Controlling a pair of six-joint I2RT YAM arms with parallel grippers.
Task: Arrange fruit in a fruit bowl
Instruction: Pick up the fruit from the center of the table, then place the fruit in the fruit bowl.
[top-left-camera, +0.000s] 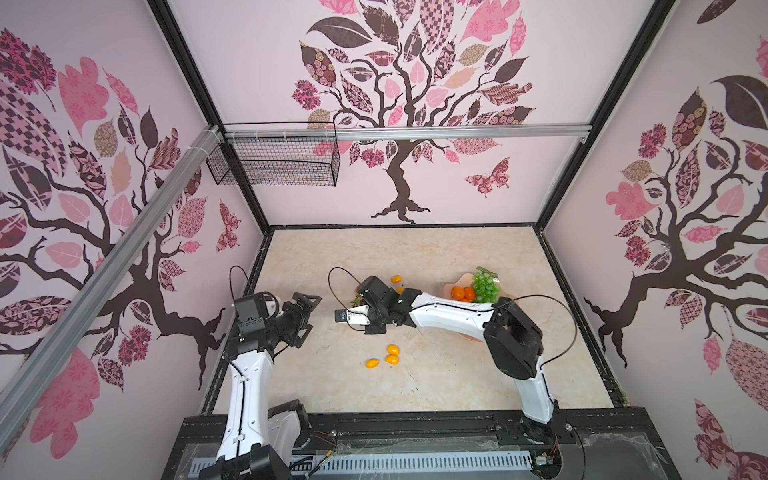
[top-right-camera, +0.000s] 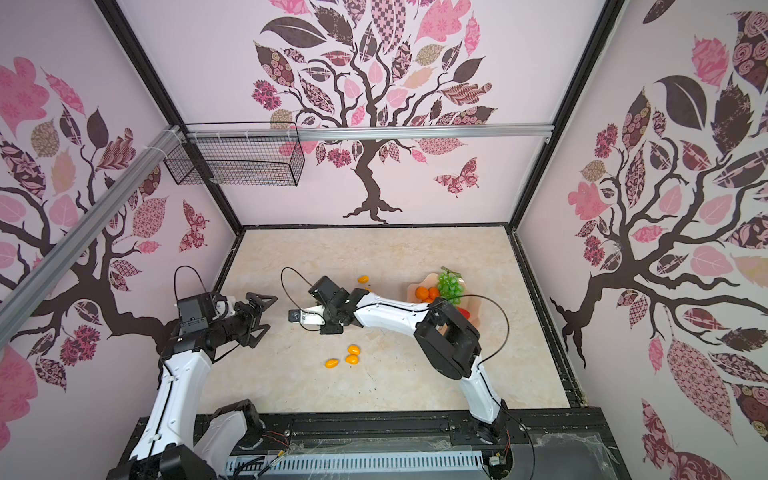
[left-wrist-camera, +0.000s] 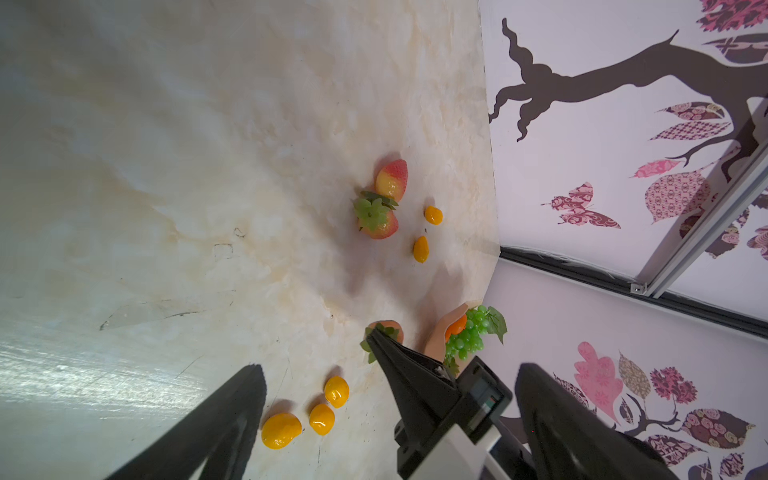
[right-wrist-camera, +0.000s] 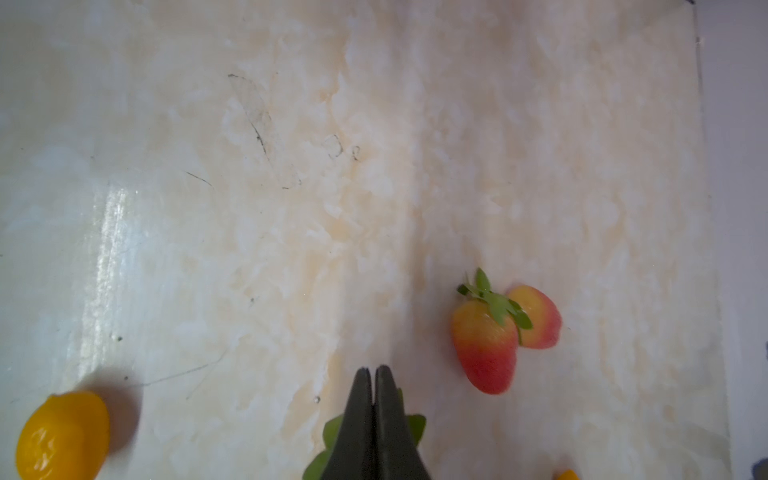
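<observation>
My right gripper (right-wrist-camera: 376, 370) is shut on the green leafy top (right-wrist-camera: 415, 428) of a strawberry (left-wrist-camera: 390, 326), low over the middle of the table; the berry itself is hidden in the right wrist view. Two more strawberries (right-wrist-camera: 484, 345) lie together just beyond it. The peach-pink fruit bowl (top-left-camera: 451, 286) at the right holds a green grape bunch (top-left-camera: 486, 286) and tangerines (top-left-camera: 459, 293). Three yellow ovals (top-left-camera: 390, 355) lie near the front, and two more ovals lie further back. My left gripper (top-left-camera: 311, 314) stands open and empty at the left.
A black wire basket (top-left-camera: 274, 162) hangs on the back wall's rail, high above the table. Patterned walls close in the table at the left, back and right. The right forearm (top-left-camera: 449, 313) stretches across in front of the bowl.
</observation>
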